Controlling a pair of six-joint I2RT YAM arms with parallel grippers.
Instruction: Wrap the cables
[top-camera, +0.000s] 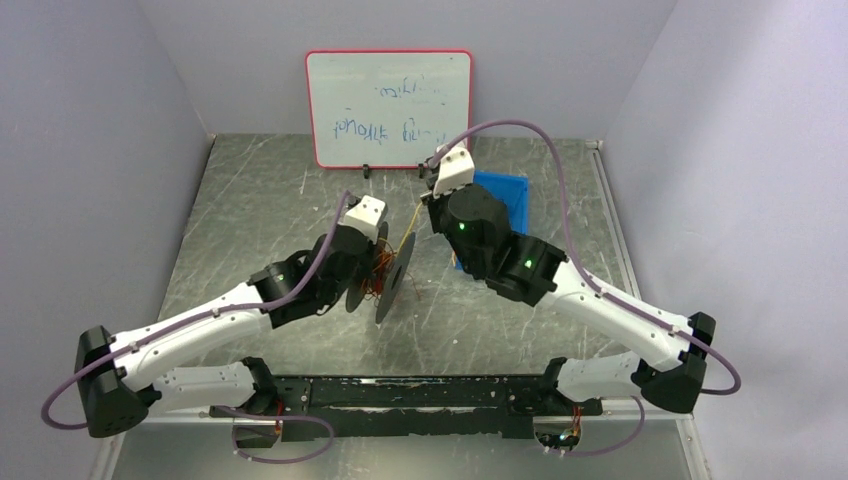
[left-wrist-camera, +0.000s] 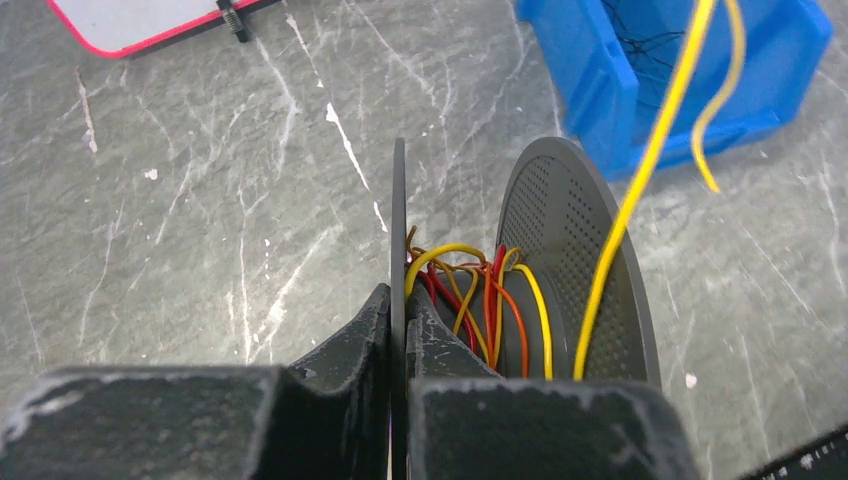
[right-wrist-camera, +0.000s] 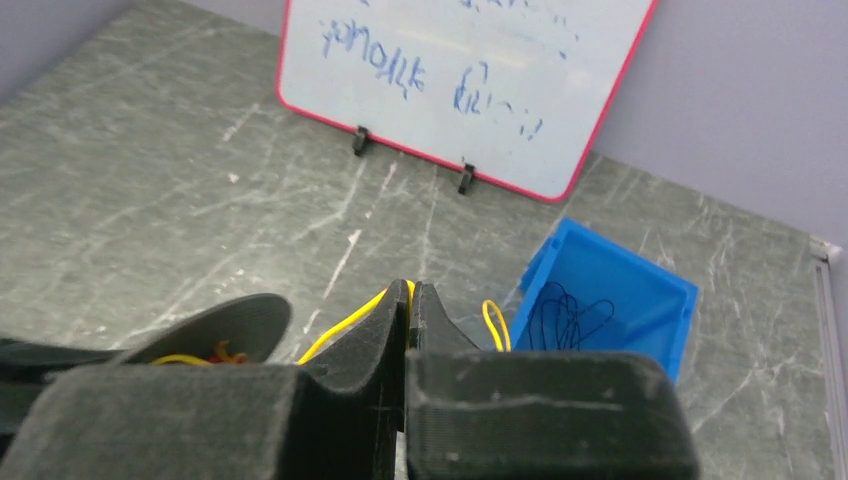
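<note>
A black spool (top-camera: 385, 280) is held on edge above the table's middle. My left gripper (left-wrist-camera: 400, 300) is shut on its thin near flange (left-wrist-camera: 399, 200). The perforated far flange (left-wrist-camera: 560, 220) is to the right. Yellow, orange and red cables (left-wrist-camera: 480, 290) lie loosely wound round the hub. One yellow cable (left-wrist-camera: 650, 150) rises from the spool toward the upper right. My right gripper (right-wrist-camera: 410, 290) is shut on that yellow cable (right-wrist-camera: 345, 322), above and right of the spool flange (right-wrist-camera: 215, 325). The cable's free end (right-wrist-camera: 492, 322) curls past the fingers.
A blue bin (right-wrist-camera: 610, 305) holding thin dark wire sits behind my right gripper (top-camera: 425, 195), at the right of the table (top-camera: 260, 200). A red-framed whiteboard (top-camera: 388, 108) leans against the back wall. Grey walls close in both sides.
</note>
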